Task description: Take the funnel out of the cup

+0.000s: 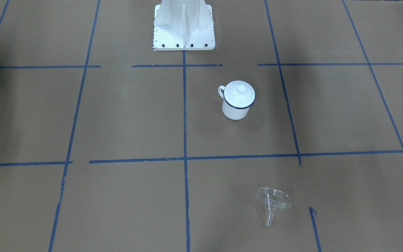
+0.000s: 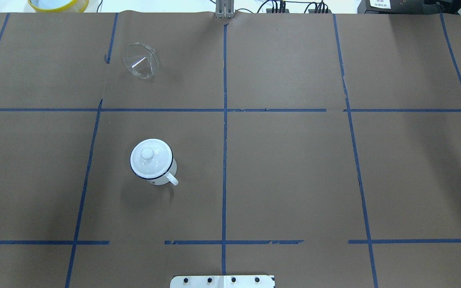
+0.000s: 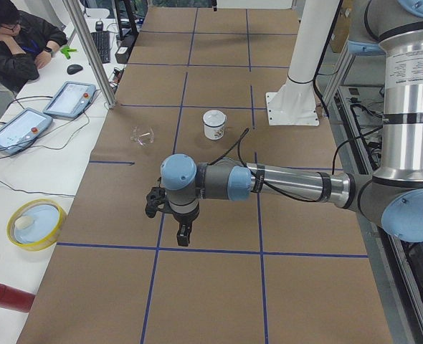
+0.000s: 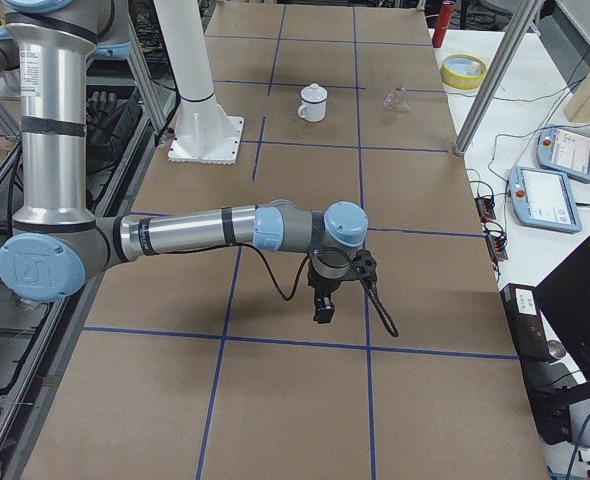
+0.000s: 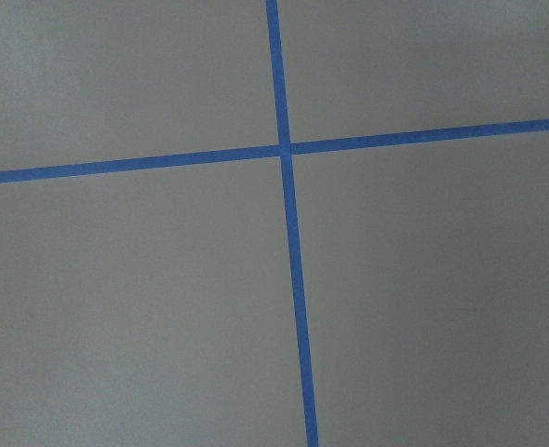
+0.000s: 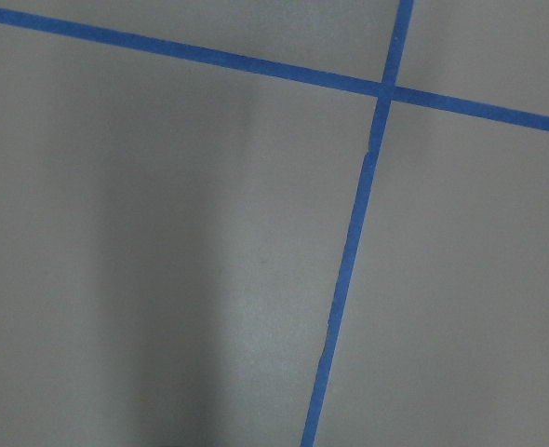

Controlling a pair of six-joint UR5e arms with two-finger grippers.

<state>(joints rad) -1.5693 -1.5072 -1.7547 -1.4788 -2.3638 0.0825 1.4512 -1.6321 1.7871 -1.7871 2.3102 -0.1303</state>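
The clear funnel [image 1: 273,199] lies on its side on the brown table, apart from the cup; it also shows in the overhead view [image 2: 140,61] at the upper left and in the side views [image 3: 144,136] [image 4: 396,99]. The white cup [image 1: 235,109] with a dark blue rim stands upright [image 2: 166,175] [image 3: 213,125] [image 4: 313,103], with a white knobbed lid [image 1: 239,92] [image 2: 150,157] on top. My left gripper [image 3: 183,233] and right gripper [image 4: 323,310] hang over bare table far from both, each seen only in a side view; I cannot tell whether they are open or shut.
A white post [image 1: 184,28] stands at the near table edge. A yellow bowl [image 3: 36,223], a red bottle [image 3: 7,297] and control tablets [image 3: 18,129] lie on the side desk, where a person [image 3: 18,39] sits. Blue tape lines [image 5: 288,149] cross the table.
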